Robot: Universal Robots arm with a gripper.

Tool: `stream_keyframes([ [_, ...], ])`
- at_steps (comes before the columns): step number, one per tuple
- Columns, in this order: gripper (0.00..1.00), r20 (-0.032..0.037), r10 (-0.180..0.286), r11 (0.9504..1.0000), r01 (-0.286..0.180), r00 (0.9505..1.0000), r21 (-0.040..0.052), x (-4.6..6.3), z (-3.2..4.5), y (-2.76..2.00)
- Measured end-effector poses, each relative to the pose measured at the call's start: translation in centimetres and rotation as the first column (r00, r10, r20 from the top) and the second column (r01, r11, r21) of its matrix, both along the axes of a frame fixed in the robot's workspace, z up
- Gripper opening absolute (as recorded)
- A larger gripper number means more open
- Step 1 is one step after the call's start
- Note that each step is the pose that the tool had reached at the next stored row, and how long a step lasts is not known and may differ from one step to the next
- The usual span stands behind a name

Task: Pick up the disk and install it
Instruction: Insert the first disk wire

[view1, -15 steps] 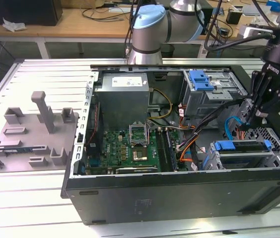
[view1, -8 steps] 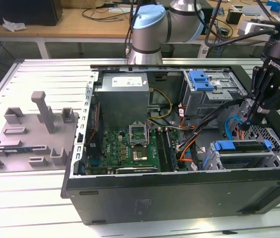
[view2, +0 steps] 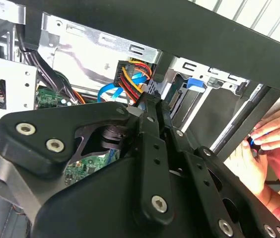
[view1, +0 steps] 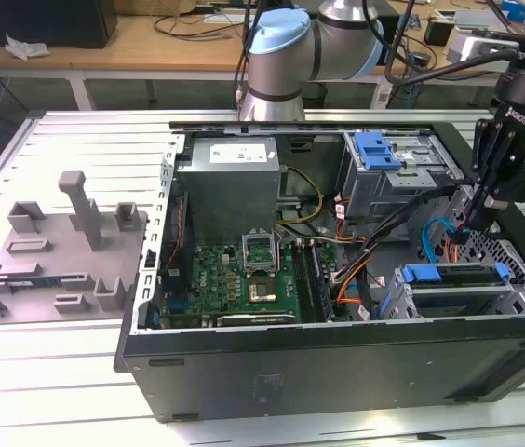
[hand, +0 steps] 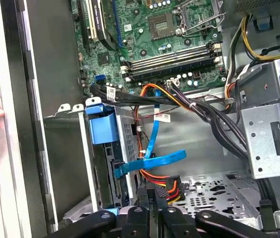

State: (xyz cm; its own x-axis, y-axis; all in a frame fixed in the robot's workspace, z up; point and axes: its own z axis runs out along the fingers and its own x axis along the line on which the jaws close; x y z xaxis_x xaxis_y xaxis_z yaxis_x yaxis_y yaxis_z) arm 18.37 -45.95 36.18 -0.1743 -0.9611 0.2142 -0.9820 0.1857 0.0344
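The disk (view1: 455,277), silver with a blue frame, sits in the drive bay at the case's front corner, on the exterior view's right. In the first wrist view the disk (hand: 122,144) stands on edge in the bay, with its blue tab and a blue data cable (hand: 152,158) running to its end. My gripper (view1: 464,223) hangs just above and behind the bay with its fingers nearly together and most likely something thin between them. The gripper (hand: 152,192) tips are beside a black connector (hand: 173,188) with red, yellow and orange wires. In the second wrist view the gripper (view2: 151,101) points at that same wire bundle.
The open computer case (view1: 337,354) lies on a slatted metal table, with motherboard, power supply and a cage carrying a bare blue bracket (view1: 380,149). A grey fixture (view1: 58,251) with posts stands on the exterior view's left. A person's hands hold a small blue thing beside the case.
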Motion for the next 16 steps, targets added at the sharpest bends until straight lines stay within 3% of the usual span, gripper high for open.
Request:
stream_keyframes([
  [1,0.16,0.0085,0.015,0.9996,-0.015,0.9998,0.0234,-0.1,0.23,-0.33],
  [2,0.16,0.0138,0.026,0.9987,-0.027,0.9996,0.0421,-0.5,0.26,-1.53],
  [5,0.16,0.016,0.036,0.9981,-0.037,0.9992,0.0496,-0.9,0.26,-2.39],
  [12,0.16,0.0186,0.054,0.9968,-0.055,0.9984,0.0578,-1.2,0.26,-3.32],
  [16,0.16,0.0211,0.071,0.995,-0.072,0.9973,0.0689,-1.4,0.26,-3.72],
])
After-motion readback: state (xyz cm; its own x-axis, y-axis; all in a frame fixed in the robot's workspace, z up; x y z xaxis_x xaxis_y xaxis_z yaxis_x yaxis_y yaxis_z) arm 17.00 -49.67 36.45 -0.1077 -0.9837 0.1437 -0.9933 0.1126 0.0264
